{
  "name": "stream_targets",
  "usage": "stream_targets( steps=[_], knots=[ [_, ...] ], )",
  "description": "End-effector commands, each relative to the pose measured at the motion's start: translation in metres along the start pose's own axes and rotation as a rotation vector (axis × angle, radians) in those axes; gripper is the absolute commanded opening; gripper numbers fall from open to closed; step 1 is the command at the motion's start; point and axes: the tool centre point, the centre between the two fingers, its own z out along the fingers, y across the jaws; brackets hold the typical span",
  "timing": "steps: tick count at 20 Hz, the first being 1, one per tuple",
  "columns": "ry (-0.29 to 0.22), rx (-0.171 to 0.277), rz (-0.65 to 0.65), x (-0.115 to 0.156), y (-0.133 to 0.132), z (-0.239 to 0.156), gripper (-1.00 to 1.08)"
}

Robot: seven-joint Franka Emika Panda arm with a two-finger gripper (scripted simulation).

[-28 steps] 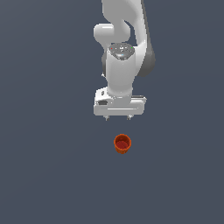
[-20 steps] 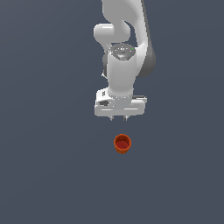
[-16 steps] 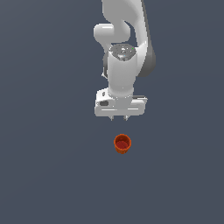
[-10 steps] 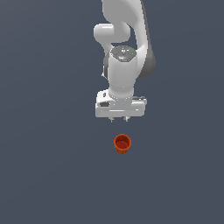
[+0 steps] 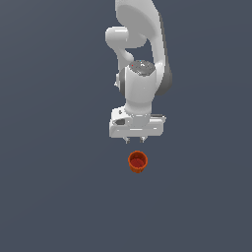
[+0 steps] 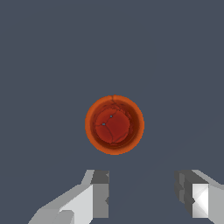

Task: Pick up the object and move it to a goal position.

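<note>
A: Cup (image 5: 138,161), one item, orange-red, round, darker red inside. Location: upright on the plain grey floor (image 5: 59,187), just in front of and below the gripper (image 5: 137,141) in the exterior view, not touching it.

B: Gripper, one item, white. Condition?

A: Fingers (image 6: 99,194) spread apart, nothing between them. In the wrist view the gap looks wider than the cup (image 6: 114,124), and the cup sits beyond the fingertips, not between them.

B: Step in hand, by my reading: approach, before any grasp.

A: Agreed. Method entry: carry the hand forward until the cup's rim is centred in the gap, then lower. The wrist view shows the cup somewhat off the gap's middle, toward one finger, so a small sideways correction seems due first.

B: Handling note?

A: Body reportedly tapers, though from above I can't tell how much. Judged best to descend well down the wall before closing, so the pads bear on the sides and not the rim alone.

B: Hazard?

A: Light, small item; a finger landing on the rim would likely tip or skid it. Keep the fingers wide until both flank it.

B: Goal position?

A: Not marked in either view.
</note>
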Motion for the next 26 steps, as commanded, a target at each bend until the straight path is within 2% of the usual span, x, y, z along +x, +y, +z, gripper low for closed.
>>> stream_targets(
  steps=[1, 13, 21, 26],
  knots=[
    [0.033, -0.009, -0.016, 0.003, -0.002, 0.008, 0.28],
    [0.206, -0.04, -0.109, 0.013, -0.019, 0.043, 0.28],
    [0.319, -0.044, -0.179, 0.013, -0.035, 0.06, 0.28],
    [0.372, -0.041, -0.214, 0.012, -0.044, 0.067, 0.28]
  ],
)
